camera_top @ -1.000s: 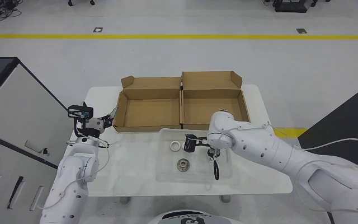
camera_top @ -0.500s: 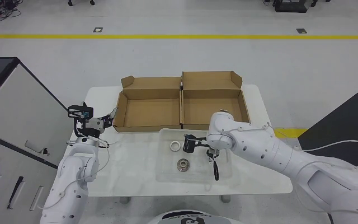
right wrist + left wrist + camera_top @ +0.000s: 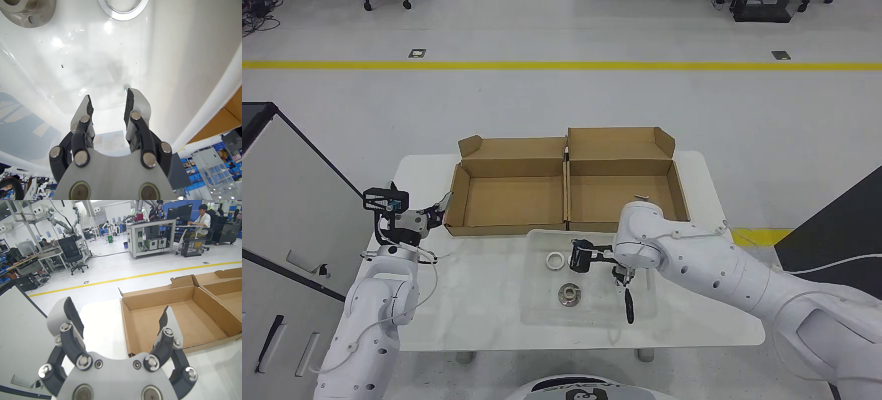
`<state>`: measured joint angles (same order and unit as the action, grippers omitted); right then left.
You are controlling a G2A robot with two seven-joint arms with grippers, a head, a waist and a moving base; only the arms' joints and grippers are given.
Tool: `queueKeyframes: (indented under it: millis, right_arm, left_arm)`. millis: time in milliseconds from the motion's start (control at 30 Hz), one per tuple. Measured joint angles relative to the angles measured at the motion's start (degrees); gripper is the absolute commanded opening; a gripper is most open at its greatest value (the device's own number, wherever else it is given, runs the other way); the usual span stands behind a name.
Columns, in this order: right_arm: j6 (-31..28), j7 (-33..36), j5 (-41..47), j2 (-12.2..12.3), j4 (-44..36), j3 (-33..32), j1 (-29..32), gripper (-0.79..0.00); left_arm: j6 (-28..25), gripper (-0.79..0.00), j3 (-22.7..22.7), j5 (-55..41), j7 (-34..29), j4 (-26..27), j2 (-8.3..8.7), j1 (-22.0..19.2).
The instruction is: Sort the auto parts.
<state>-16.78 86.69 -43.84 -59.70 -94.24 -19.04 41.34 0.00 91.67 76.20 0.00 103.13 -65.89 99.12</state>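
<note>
A pale workshop floor (image 3: 562,110) with a yellow line (image 3: 542,65) is stretching away beyond the tray (image 3: 538,238). The white table (image 3: 472,300) is carrying that tray, and two open cardboard boxes (image 3: 510,200) are standing side by side just behind it. The left gripper (image 3: 117,305) is hanging well off to the tray's left, jaws spread, gripping nothing. The right gripper (image 3: 109,93) is hovering over the tray's floor, jaws parted and empty. Inside the tray a metal flange (image 3: 569,294) and a pale ring (image 3: 555,262) are lying apart, and a tiny silver stud (image 3: 126,87) is sitting by one fingertip.
</note>
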Motion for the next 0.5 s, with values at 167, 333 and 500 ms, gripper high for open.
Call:
queueKeyframes:
  millis: [167, 333, 500]
  right_arm:
    - [0.1, -0.1, -1.0, -0.4, 0.9, 0.0, 0.2, -0.397]
    - [0.6, -0.2, -2.1, -0.7, 1.2, -0.1, 0.3, -0.403]
    - [0.7, 0.0, -3.0, -1.0, 1.7, -0.3, 0.6, -0.4]
  left_arm:
    - [0.0, 0.0, 0.0, 0.0, 0.0, 0.0, 0.0, 0.0]
    - [0.0, 0.0, 0.0, 0.0, 0.0, 0.0, 0.0, 0.0]
    - [0.0, 0.0, 0.0, 0.0, 0.0, 0.0, 0.0, 0.0]
